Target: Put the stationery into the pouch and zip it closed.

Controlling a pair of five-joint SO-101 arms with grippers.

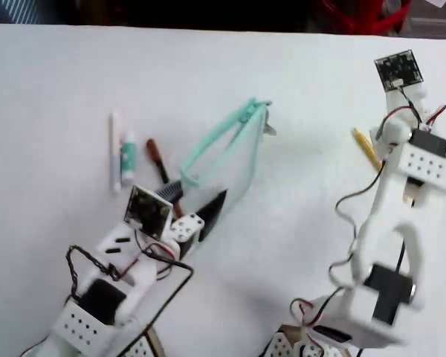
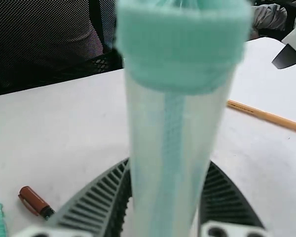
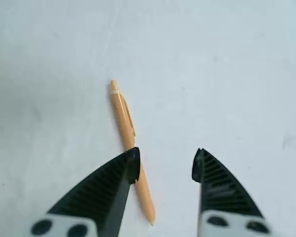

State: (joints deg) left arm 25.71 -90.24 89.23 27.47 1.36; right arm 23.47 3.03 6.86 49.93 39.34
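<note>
White table: left pincer clamps pouch; right pincer spread over yellow pen.

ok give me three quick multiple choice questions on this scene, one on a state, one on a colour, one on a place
1. The left gripper is: A open, empty; B shut on the pouch; C shut on a ruler.
2. The pouch's zip trim is: A red; B black; C teal.
3. The yellow pen lies: A on the table by the right gripper; B inside the pouch; C in the left gripper.
Answers: B, the pouch sits clamped in it; C, the edge shows teal; A, it lies on bare table beside that gripper.
</note>
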